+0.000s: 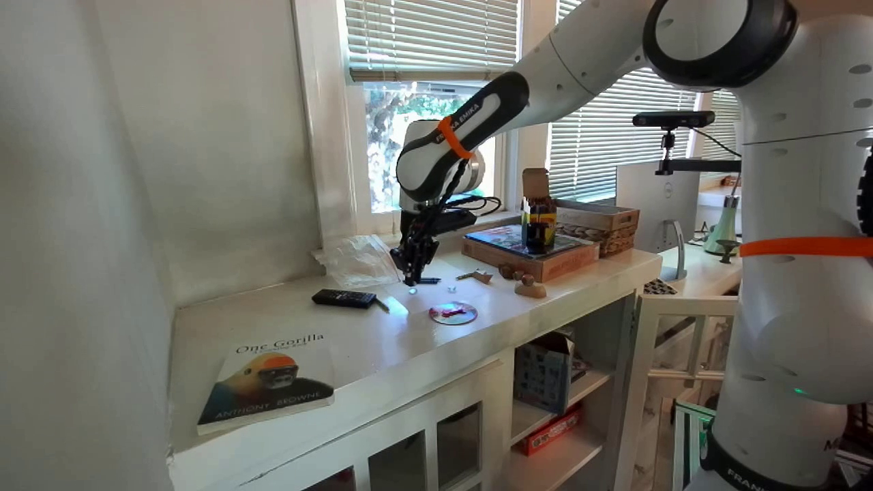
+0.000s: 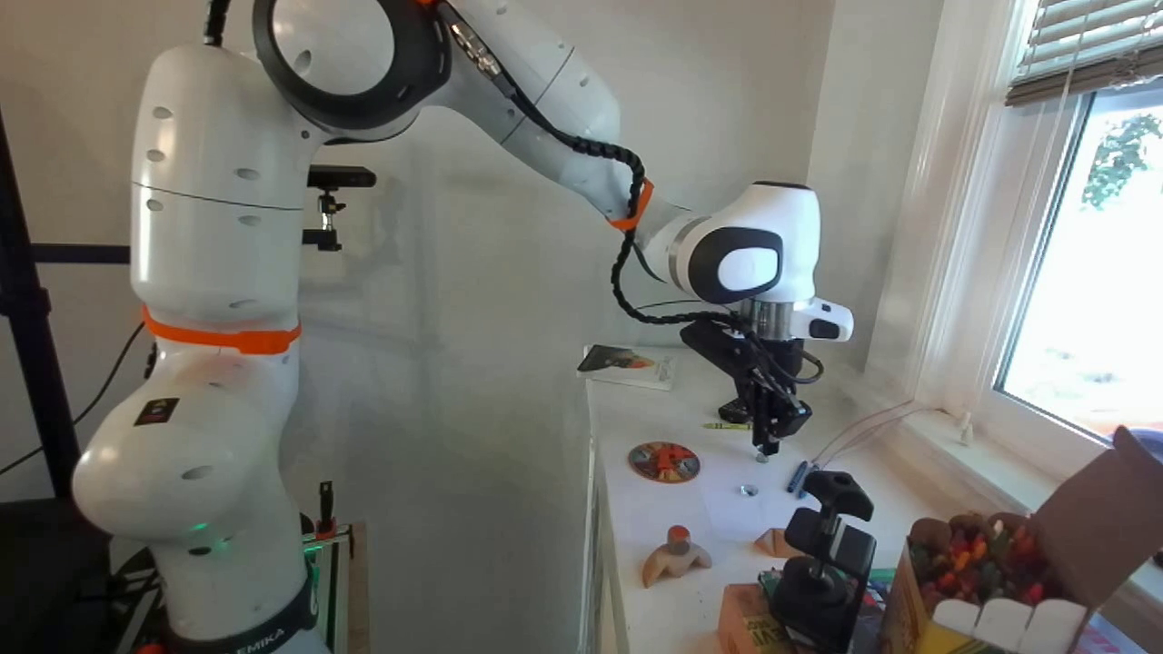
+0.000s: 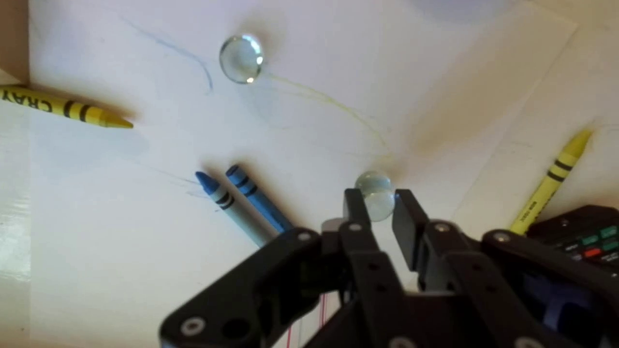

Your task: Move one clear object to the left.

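One gripper (image 3: 379, 192) pinches a clear object (image 3: 376, 195) — the book (image 1: 269, 382) reads "One Gorilla".

I see a clear bead (image 3: 379, 204) between my fingertips (image 3: 356, 205) and a glinting, round clear piece (image 3: 241, 59) lying near it, both between the front and back edges of the bench (image 1: 252, 310).

Home: gorilla book (image 1: 273, 383), crayons (image 3: 551, 182)
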